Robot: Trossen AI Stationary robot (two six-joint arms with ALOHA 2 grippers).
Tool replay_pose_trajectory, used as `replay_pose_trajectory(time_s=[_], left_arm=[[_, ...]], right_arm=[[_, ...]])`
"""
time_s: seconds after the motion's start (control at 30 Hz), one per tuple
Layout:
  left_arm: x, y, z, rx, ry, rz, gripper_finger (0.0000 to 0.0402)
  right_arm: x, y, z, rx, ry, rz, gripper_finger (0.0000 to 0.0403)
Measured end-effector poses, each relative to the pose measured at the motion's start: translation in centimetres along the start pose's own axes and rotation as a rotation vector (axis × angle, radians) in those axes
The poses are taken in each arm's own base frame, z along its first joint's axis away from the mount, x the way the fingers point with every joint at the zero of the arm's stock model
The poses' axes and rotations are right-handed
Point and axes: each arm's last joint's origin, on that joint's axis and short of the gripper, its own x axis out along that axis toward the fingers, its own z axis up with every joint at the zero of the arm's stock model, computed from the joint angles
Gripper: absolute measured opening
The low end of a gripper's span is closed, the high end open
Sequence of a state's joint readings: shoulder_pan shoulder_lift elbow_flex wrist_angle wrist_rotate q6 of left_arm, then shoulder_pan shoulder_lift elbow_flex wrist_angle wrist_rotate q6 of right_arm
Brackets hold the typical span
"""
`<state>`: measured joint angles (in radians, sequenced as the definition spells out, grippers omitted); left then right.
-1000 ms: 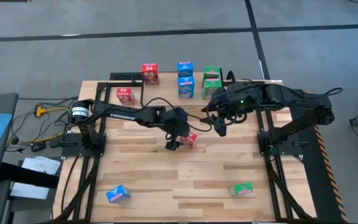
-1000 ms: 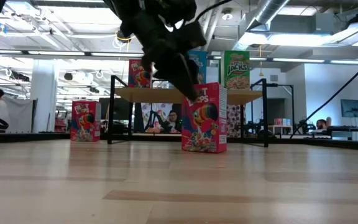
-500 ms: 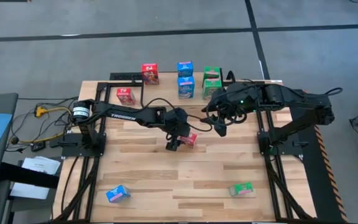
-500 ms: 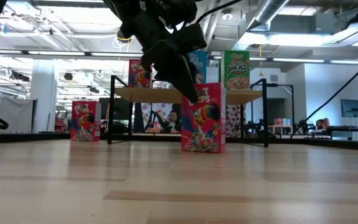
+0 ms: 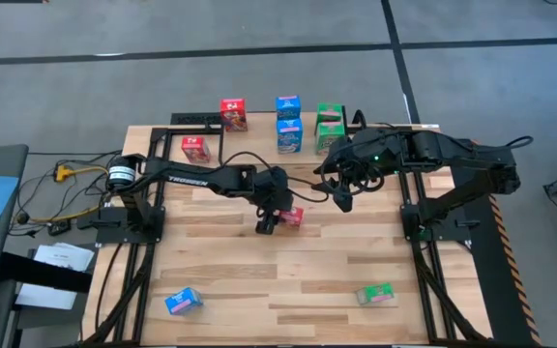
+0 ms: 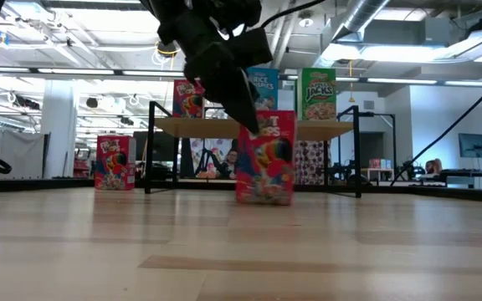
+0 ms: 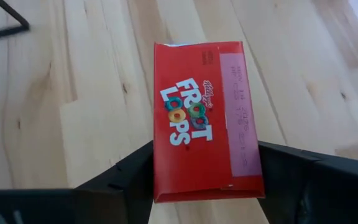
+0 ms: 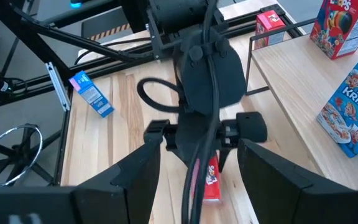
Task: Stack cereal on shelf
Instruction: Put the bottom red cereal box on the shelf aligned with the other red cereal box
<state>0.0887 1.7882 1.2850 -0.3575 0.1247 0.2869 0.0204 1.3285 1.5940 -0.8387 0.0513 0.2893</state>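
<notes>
Slatted wooden tabletop (image 5: 356, 256), industrial room

A red Froot Loops box (image 7: 204, 118) bears white and rainbow lettering and a pink side panel. The table (image 5: 356, 251) is pale, slatted wood. A blue Rice Krispies box (image 8: 353, 112) stands on the light-wood shelf (image 8: 291, 68).

Bright even overhead light, soft shadows, glaring ceiling strips, sharp focus.
</notes>
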Motion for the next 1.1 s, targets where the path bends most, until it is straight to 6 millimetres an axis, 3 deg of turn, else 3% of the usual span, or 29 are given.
replay_pose_trajectory(time_s=[0.2, 0.47, 0.63, 0.97, 1.1], left_arm=[[-1.2, 0.0, 0.6, 0.026, -0.039, 0.012, 0.0204], [-2.1, -0.2, -0.1, 0.004, 0.034, -0.009, 0.0203], [-5.4, 0.2, 0.0, -0.007, 0.029, 0.006, 0.0203], [-14.6, 2.2, 0.0, -0.059, -0.135, 0.139, 0.0203], [-17.5, 3.3, -0.7, -0.087, -0.178, 0.207, 0.0203]], right_arm=[[0.0, 0.0, 0.0, 0.0, 0.003, -0.001, 0.024], [0.0, 0.0, 0.0, 0.0, 0.002, 0.0, 0.024], [0.0, 0.0, 0.0, 0.0, 0.0, 0.001, 0.024], [0.0, 0.0, 0.1, 0.0, -0.006, 0.003, 0.024], [0.0, 0.0, 0.1, 0.0, -0.009, 0.004, 0.024]])
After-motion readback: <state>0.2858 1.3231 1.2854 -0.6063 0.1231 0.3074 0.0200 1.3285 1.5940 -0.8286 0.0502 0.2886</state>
